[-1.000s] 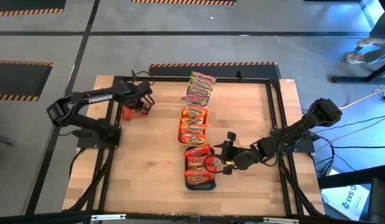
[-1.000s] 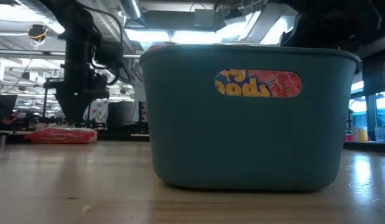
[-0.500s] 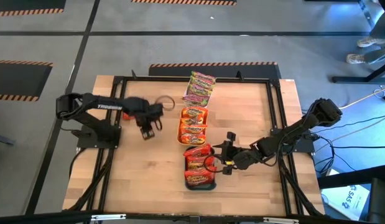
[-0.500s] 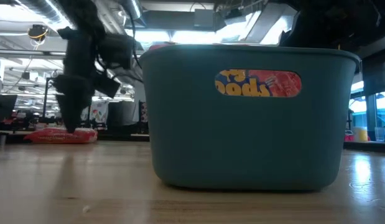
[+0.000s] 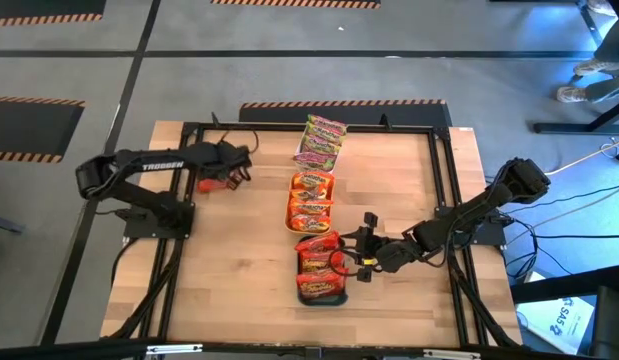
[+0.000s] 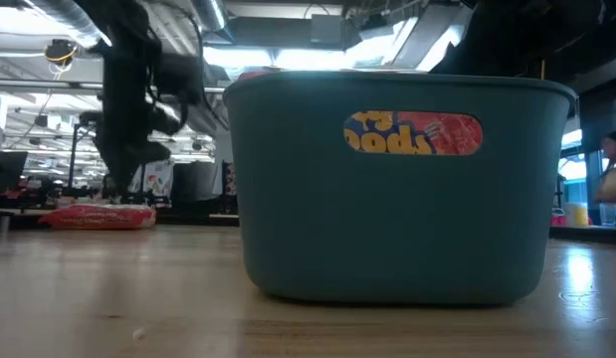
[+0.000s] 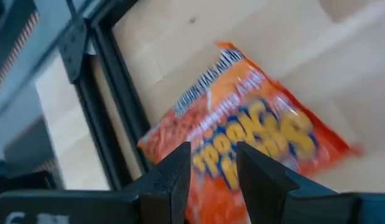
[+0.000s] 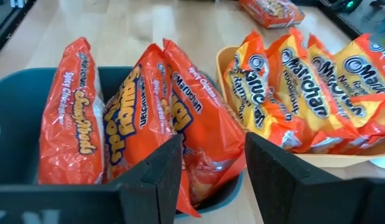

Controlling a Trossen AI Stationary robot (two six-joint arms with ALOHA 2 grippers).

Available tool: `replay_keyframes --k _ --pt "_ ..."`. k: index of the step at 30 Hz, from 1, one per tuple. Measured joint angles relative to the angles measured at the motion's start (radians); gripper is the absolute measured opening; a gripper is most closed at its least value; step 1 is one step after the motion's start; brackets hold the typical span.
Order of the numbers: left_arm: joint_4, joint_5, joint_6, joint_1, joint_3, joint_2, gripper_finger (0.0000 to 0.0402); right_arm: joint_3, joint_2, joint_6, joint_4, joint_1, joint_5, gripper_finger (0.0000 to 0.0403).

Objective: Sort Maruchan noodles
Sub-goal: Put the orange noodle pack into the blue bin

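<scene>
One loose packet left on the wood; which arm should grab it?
Probably left. The left gripper hovers open directly above the loose orange-red packet, while the right gripper sits by the teal tray.

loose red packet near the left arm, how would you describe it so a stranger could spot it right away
Start at the wooden table and go to its far left side, where the left tool hangs. Right under it lies a flat red-orange plastic noodle packet with yellow printing, beside the black frame rail. It is the only packet lying bare on the wood; all others sit in the trays down the middle.
</scene>
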Motion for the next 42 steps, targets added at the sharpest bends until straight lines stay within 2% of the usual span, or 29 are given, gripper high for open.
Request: replay_keyframes --k 5,8,10,15,22,26,29,34,37,39,42 --pt "0.094 0.068 0.055 0.108 -0.024 0.071 0.0121 0.000 0.000 0.017 -0.002 0.000 -0.022 0.0156" --pt "0.099 0.100 0.085 0.115 -0.025 0.116 0.0121 0.000 0.000 0.017 -0.004 0.000 -0.025 0.0156" --pt "0.112 0.165 0.148 0.095 -0.025 0.139 0.0121 0.000 0.000 0.017 -0.009 0.000 -0.038 0.0156" --pt "0.119 0.269 0.246 -0.043 -0.021 0.146 0.0121 0.000 0.000 0.015 -0.015 0.000 -0.049 0.0156" --pt "0.083 0.359 0.211 -0.386 -0.023 0.115 0.0121 0.000 0.000 -0.012 -0.013 0.000 -0.049 0.0156" --pt "0.082 0.438 0.102 -0.615 -0.025 0.082 0.0121 0.000 0.000 -0.039 0.019 0.000 -0.049 0.0156" --pt "0.093 0.428 -0.036 -0.776 -0.017 0.040 0.0121 0.027 0.000 -0.066 0.045 0.000 -0.056 0.0156" --pt "0.126 0.295 -0.250 -0.989 -0.014 -0.025 0.0121 0.130 0.003 -0.171 0.047 -0.010 -0.069 0.0156" --pt "0.102 0.235 -0.380 -1.073 -0.013 -0.043 0.0121 0.204 0.038 -0.216 0.044 -0.047 -0.136 0.0156" --pt "0.052 0.186 -0.514 -1.112 -0.013 -0.045 0.0121 0.262 0.083 -0.228 0.042 -0.080 -0.192 0.0156" --pt "-0.080 0.140 -0.804 -1.141 -0.013 -0.043 0.0121 0.347 0.160 -0.242 -0.013 -0.129 -0.254 0.0156"
